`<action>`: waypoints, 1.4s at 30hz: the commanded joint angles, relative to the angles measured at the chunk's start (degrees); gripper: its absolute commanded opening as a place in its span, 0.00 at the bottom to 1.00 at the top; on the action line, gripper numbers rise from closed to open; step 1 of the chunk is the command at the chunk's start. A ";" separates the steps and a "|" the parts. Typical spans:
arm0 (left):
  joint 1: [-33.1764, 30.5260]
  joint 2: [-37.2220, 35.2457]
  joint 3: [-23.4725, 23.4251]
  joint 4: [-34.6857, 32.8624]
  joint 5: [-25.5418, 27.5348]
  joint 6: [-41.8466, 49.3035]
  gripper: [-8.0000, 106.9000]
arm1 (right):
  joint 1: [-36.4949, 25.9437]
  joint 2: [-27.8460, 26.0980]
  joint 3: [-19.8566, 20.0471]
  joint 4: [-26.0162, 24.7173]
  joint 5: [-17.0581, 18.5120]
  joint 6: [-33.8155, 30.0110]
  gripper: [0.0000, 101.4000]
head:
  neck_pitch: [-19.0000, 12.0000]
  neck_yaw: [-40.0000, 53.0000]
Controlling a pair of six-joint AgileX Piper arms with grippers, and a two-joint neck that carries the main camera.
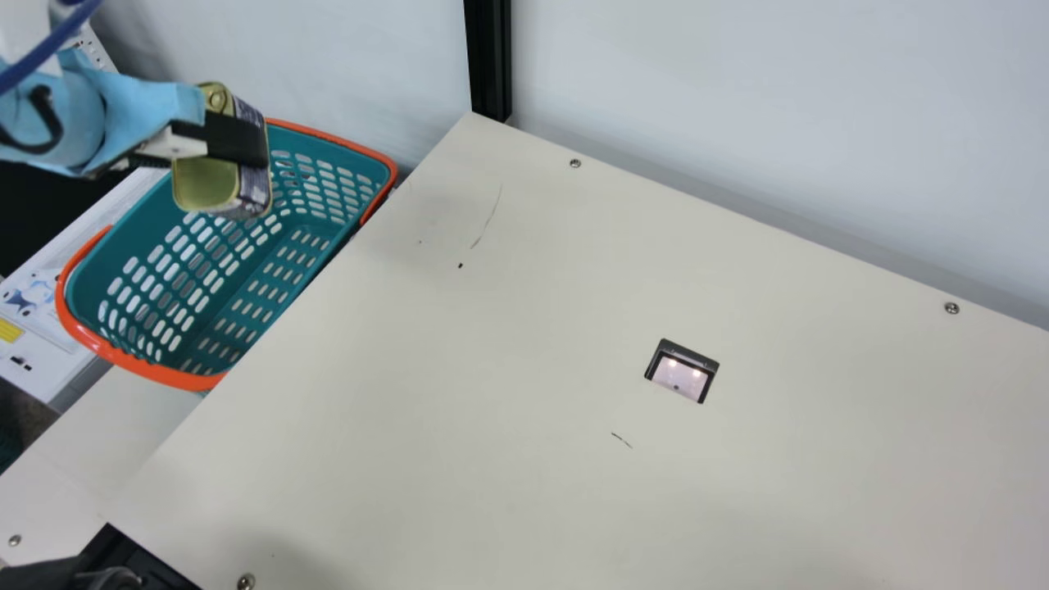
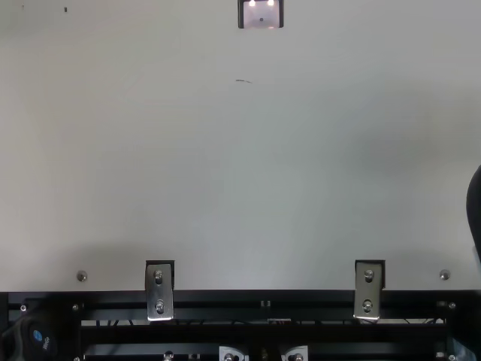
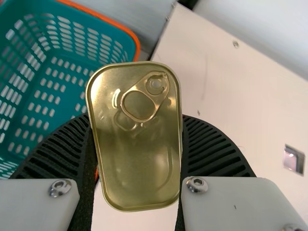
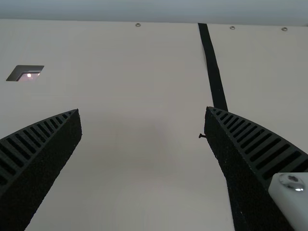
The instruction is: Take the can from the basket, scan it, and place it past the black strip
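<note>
One can (image 1: 205, 183) is up near the basket (image 1: 176, 378), clamped between the jaws of the left gripper (image 1: 235, 141); well apart from the basket, the right gripper (image 4: 143, 109) has its jaws spread wide.

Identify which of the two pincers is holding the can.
The left pincer: it is closed on the can, while the right pincer stands open, holding nothing.

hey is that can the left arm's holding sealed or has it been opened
Sealed: in the left wrist view the can's lid is unbroken, its pull tab lying flat against it.
</note>
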 commanded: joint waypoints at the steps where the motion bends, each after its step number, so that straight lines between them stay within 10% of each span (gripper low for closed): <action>1: 0.00 0.00 0.00 0.00 0.00 0.00 0.16 | 0.00 0.00 0.00 0.00 0.00 0.00 1.00 | -1.67 0.90; 14: -0.46 -0.83 -0.40 0.13 1.81 -0.96 0.16 | 0.00 0.00 0.00 0.00 0.00 0.00 1.00 | -1.67 0.90; 22: 1.76 1.40 -4.38 -3.32 12.06 -5.51 0.16 | 0.00 0.00 0.00 0.00 0.00 0.00 1.00 | -1.67 0.90; 42: -1.71 10.87 0.52 -11.80 12.06 -13.50 0.16 | 0.00 0.00 0.00 0.00 0.00 0.00 1.00 | -1.67 0.90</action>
